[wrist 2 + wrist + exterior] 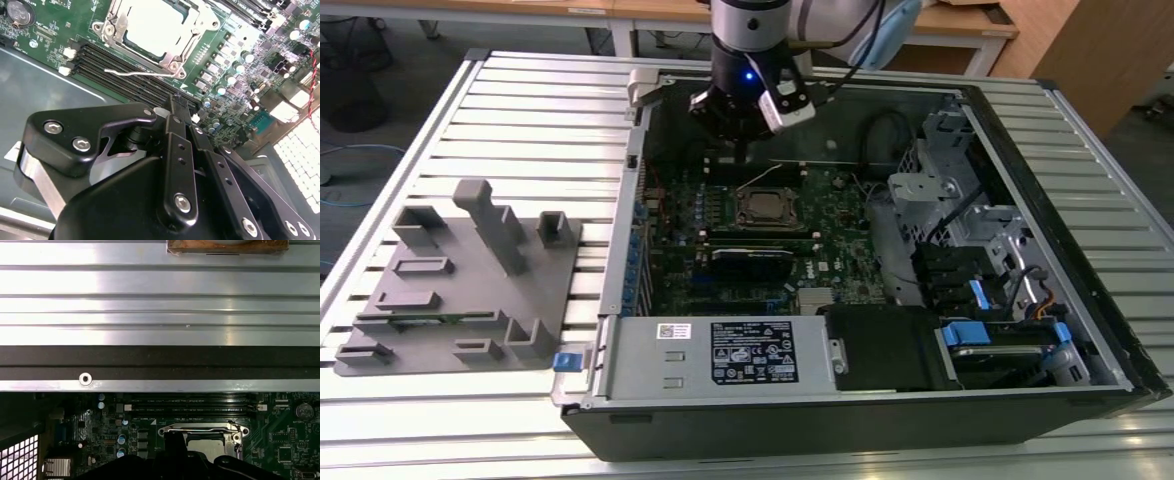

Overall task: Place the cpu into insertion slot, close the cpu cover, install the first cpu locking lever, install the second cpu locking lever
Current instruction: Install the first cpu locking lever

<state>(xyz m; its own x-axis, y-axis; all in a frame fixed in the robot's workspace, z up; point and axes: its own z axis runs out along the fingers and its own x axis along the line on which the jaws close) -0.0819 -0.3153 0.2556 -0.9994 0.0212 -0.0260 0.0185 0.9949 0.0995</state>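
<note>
Robot arm's pincer (740,155) reaches down into an opened computer case (854,420) in the upper middle of the exterior view. Its black fingers (176,150) look clenched together, with nothing visible between them. In the second wrist view the tip hangs over the black memory slots (115,62), just beside the socket and apart from it.

The cpu (150,25) lies flat in the insertion slot (767,207), near the centre of the exterior view. Its dull silvery top shows through the cut-out of the cpu cover (190,44), which appears lowered over it. A thin wire locking lever (140,74) runs along the socket's side nearest the pincer, and its hooked end looks free. Whether it is latched cannot be told.

The chip is probably light, stiff and easily damaged at its contacts, so it is best gripped only by its outer edges. The cover looks like thin, springy sheet metal. The lever seems to be stiff spring wire that could slip off smooth fingers, so its hooked end is the likeliest place to press.

Around the socket spreads the green motherboard (841,215). A grey fixture tray (454,290) sits at the exterior view's left on the slatted metal surface (427,440).
</note>
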